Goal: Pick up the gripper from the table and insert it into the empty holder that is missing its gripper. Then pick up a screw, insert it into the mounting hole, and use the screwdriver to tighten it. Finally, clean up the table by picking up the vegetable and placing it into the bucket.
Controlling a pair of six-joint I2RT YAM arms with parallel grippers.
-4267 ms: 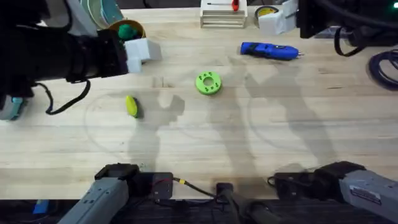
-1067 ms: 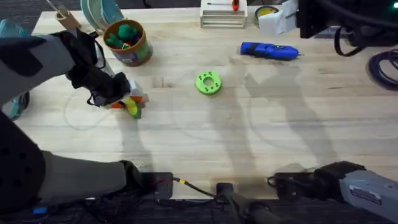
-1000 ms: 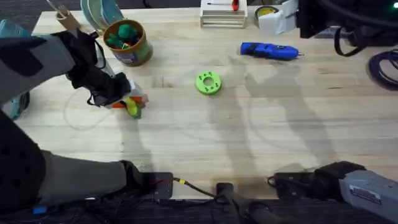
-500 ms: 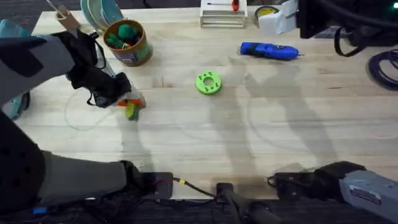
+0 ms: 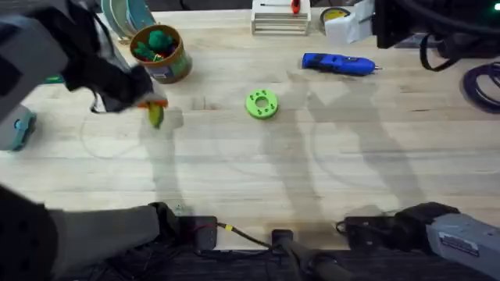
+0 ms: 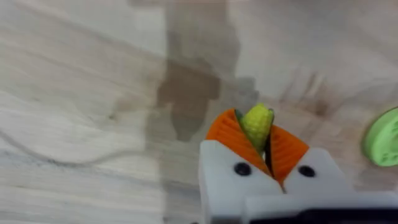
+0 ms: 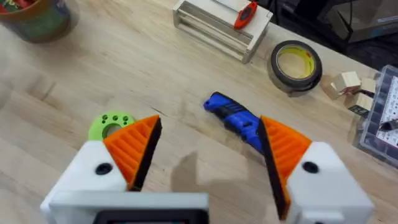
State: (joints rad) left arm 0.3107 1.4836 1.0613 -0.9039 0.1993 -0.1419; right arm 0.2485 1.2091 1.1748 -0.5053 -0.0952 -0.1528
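Left tool (image 6: 268, 144) is pinching the vegetable (image 6: 257, 125) between its orange pads, above the surface (image 5: 312, 172) and near the bucket (image 5: 159, 53). It is looking light, smooth and probably slippery, so a grip across its middle seems safest. Right tool (image 7: 208, 152) is hanging with fingers spread wide. No label writing is readable.

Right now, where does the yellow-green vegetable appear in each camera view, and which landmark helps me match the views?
Overhead: the vegetable is at upper left, held by the left gripper, just below the bucket.
Left wrist: the vegetable sits between the orange jaws, above the table.
Right wrist: not in this picture.
Shared landmark: the green ring disc.
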